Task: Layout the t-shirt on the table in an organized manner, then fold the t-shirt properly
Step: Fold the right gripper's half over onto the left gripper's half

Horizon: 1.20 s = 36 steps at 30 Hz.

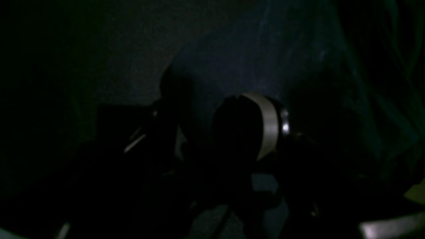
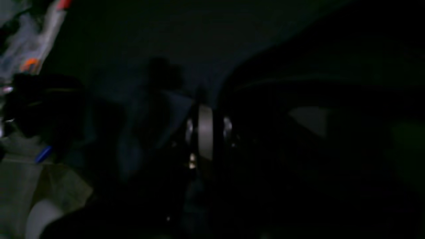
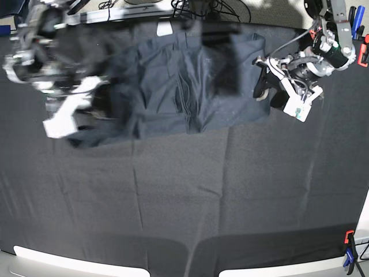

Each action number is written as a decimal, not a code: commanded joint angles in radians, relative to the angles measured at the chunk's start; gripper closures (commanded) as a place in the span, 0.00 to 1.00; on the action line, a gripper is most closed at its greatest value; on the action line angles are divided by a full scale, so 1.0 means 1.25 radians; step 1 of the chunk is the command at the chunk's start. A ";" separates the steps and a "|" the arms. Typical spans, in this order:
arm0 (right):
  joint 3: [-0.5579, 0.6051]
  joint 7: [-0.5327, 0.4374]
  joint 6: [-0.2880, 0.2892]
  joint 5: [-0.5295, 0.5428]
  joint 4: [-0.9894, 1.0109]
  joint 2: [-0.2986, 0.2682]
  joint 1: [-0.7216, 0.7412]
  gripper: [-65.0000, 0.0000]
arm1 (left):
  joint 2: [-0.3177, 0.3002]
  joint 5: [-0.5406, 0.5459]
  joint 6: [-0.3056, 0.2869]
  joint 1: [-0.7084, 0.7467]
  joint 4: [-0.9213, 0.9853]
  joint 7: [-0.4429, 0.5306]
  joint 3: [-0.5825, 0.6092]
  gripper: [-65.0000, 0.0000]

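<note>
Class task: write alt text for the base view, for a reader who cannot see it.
A dark slate-blue t-shirt lies rumpled across the far half of a black-clothed table. The blurred right gripper is at its left end, and the left gripper is at its right edge.

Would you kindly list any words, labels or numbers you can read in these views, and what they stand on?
None can be read.
White tag at the t-shirt collar: too small and blurred to read.
Both wrist views: too dark to show any text.
</note>
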<state>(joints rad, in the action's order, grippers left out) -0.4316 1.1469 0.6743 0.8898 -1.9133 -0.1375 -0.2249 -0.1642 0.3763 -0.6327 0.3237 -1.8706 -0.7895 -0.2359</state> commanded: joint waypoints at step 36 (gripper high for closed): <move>0.744 -0.305 -0.189 -0.500 0.064 0.236 0.065 1.00 | -0.082 0.188 -0.013 0.089 -0.011 0.040 -0.329 0.54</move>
<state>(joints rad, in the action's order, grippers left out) 0.4957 0.7967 0.4297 0.2447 -1.8160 0.1448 -0.1524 -0.2531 0.5953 -0.6403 0.4374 -1.8690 -0.7628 -0.6415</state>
